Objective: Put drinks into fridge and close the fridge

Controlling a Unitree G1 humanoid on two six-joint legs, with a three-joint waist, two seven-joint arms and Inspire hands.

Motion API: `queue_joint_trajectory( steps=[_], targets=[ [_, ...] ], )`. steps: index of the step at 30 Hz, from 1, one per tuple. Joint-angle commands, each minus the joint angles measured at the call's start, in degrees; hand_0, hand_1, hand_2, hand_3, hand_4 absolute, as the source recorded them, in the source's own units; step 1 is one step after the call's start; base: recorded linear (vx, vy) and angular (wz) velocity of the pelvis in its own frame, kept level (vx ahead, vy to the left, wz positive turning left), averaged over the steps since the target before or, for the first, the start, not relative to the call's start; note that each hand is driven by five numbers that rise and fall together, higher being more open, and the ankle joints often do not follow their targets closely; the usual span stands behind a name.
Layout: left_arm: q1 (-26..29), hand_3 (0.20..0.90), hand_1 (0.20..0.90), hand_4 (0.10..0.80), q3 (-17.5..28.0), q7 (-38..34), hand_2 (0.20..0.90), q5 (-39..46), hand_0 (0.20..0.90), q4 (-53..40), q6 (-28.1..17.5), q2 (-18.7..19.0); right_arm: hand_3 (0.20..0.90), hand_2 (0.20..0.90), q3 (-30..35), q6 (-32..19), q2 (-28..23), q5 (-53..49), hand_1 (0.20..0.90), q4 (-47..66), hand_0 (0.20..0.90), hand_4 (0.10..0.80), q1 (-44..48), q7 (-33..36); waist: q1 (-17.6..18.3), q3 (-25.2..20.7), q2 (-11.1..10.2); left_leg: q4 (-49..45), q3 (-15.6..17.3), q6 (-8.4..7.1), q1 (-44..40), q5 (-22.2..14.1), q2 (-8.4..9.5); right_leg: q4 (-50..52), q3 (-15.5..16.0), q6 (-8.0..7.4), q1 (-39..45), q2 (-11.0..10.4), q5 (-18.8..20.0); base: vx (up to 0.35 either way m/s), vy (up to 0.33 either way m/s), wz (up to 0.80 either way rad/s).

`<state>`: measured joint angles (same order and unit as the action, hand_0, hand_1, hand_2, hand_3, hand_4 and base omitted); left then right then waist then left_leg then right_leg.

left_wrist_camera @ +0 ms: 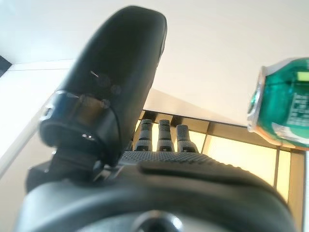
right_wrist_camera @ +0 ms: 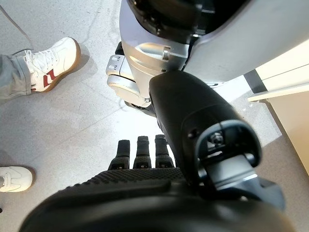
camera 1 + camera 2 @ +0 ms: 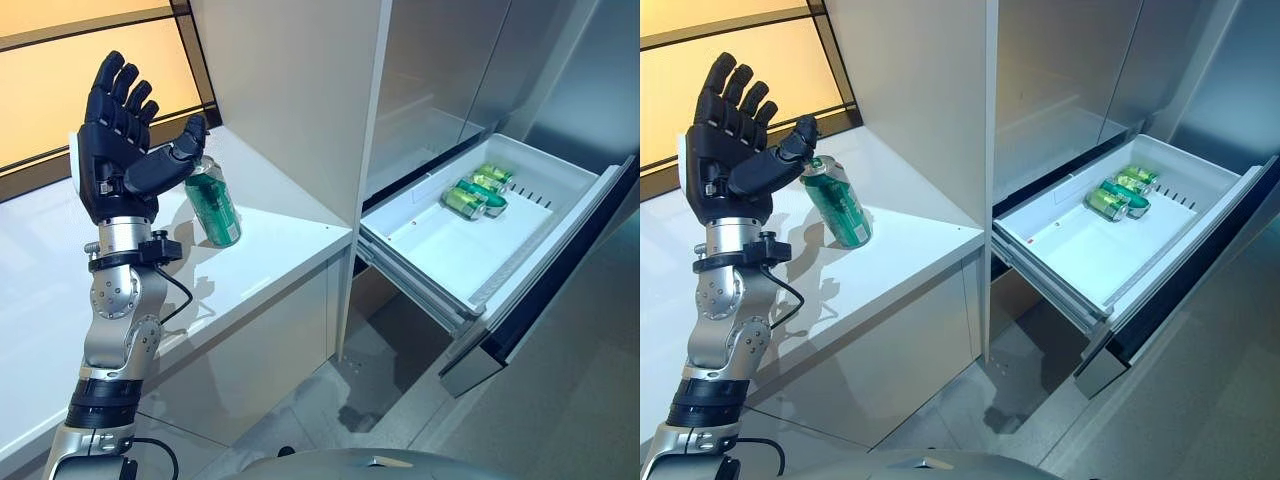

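Left eye view showed the left hand (image 3: pixel 118 150) raised with fingers spread, holding nothing, just beside a tilted green can (image 3: pixel 213 205) near the white counter's (image 3: pixel 270 255) right edge. Three green cans (image 3: pixel 478 190) lay in the open fridge drawer's (image 3: pixel 450 250) far corner. The right hand (image 2: pixel 159 159) hung relaxed, empty, above the floor.

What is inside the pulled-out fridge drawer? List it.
Three green cans lie on their sides together near the far end of the open drawer. The rest of its white floor shows bare. The compartment above is too dim to read.
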<state>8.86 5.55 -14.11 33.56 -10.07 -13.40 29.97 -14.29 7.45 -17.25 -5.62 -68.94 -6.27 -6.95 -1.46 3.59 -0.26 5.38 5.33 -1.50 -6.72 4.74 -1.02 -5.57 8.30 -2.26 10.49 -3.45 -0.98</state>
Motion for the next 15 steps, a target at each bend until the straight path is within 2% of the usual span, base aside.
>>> queue_joint_trajectory(
  steps=[1, 15],
  targets=[
    [5.48, 0.9, 0.9, 0.8, 3.04, 0.86, 0.9, -3.91, 0.9, -1.36, -1.4, 3.42, 0.9, 0.9, 0.07, -1.09, 2.01, -1.15, 0.9, 1.33, 0.9, 0.8, 2.49, -2.12, 0.29, -0.96, 0.18, -0.38, -7.18, 0.72, -1.73, -8.62, 2.47, 0.71, 0.23, -2.11, -1.2, 1.54, -1.37, 0.0, 0.0, 0.0],
    [2.96, 0.9, 0.9, 0.8, 5.83, -2.8, 0.9, -8.07, 0.9, 0.49, -1.5, 4.74, 0.9, 0.9, 0.64, -0.48, 1.52, -1.73, 0.9, 1.69, 0.9, 0.8, 2.8, -2.13, -0.58, -0.81, 0.15, -0.38, -7.61, 0.62, -1.59, -8.39, 2.44, 0.68, 0.67, -2.01, -1.08, 1.46, -1.45, 0.0, 0.0, 0.0]
  ],
)
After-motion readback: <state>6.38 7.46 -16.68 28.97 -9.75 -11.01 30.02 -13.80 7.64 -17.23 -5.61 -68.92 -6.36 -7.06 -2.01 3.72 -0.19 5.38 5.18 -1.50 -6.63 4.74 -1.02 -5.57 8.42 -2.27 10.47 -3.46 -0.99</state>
